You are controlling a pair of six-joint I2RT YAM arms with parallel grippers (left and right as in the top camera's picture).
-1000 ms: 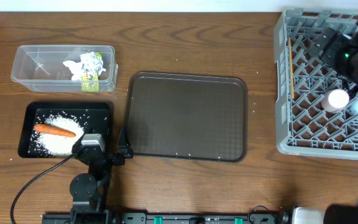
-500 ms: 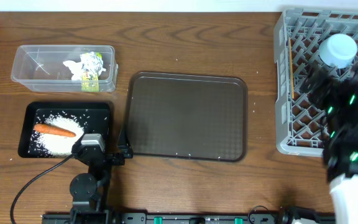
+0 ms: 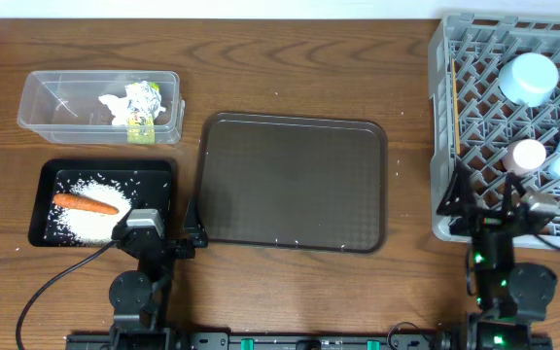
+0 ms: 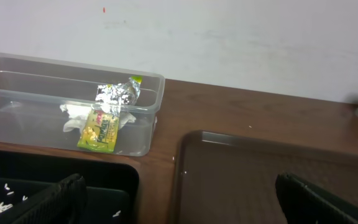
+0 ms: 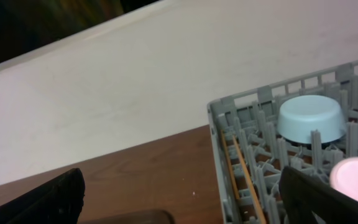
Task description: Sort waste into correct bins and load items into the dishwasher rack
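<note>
The grey dishwasher rack stands at the right. It holds an upturned light blue bowl, two white cups and the wooden chopsticks along its left wall. In the right wrist view the rack, bowl and chopsticks show too. The clear tub holds the tissue and the wrapper. The black tray holds rice and the carrot. My left gripper is open by the black tray. My right gripper is open at the rack's front left corner. I can only partly make out the dark blue plate.
A large dark brown serving tray lies mid-table with a few rice grains near its front rim. In the left wrist view it lies right of the tub, with the wrapper inside the tub.
My right arm has pulled back from over the rack to its front left corner. The bowl and a second cup now show in the rack. The left arm has not moved.
</note>
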